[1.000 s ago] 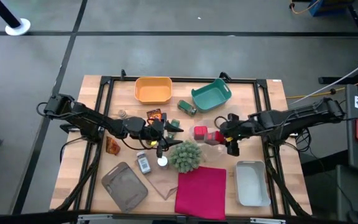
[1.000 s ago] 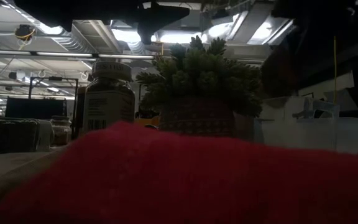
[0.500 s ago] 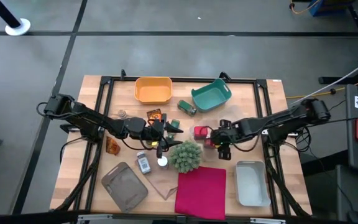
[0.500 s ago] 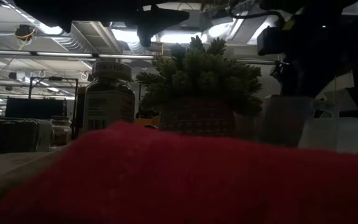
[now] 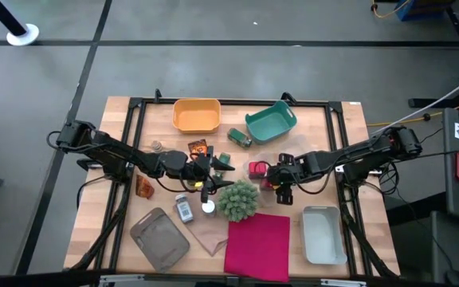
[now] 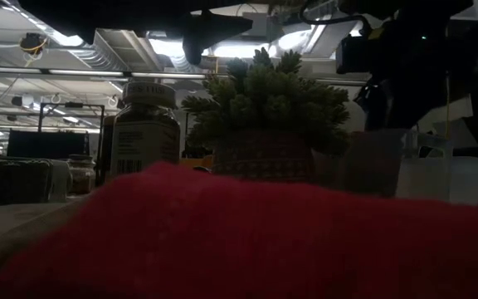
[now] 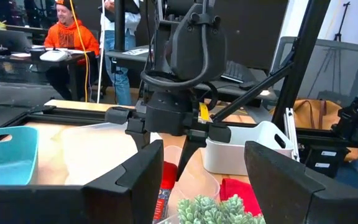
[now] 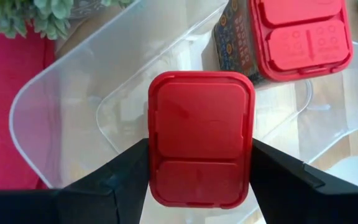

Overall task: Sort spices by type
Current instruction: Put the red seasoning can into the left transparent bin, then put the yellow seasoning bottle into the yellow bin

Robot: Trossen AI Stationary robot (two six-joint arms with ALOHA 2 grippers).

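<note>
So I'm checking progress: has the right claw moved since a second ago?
Yes. In the low view the right claw has moved down, beside the plant, holding a red tin.

This looks like a robot lab or workshop, because a wooden table (image 5: 126, 207) with a black frame stands on a grey floor (image 5: 213, 72), a person (image 7: 70, 40) sits at a desk (image 7: 61, 57), and long lights (image 6: 73, 72) hang up high.

orange bin (image 5: 196, 115) sitting upper centre | teal bin (image 5: 270, 123) tilting beside it | plant ball (image 5: 237, 199) lying mid-frame | red cloth (image 5: 257, 246) lying below | white bin (image 5: 323, 234) sitting lower right | grey tray (image 5: 159, 238) lying lower left
</note>
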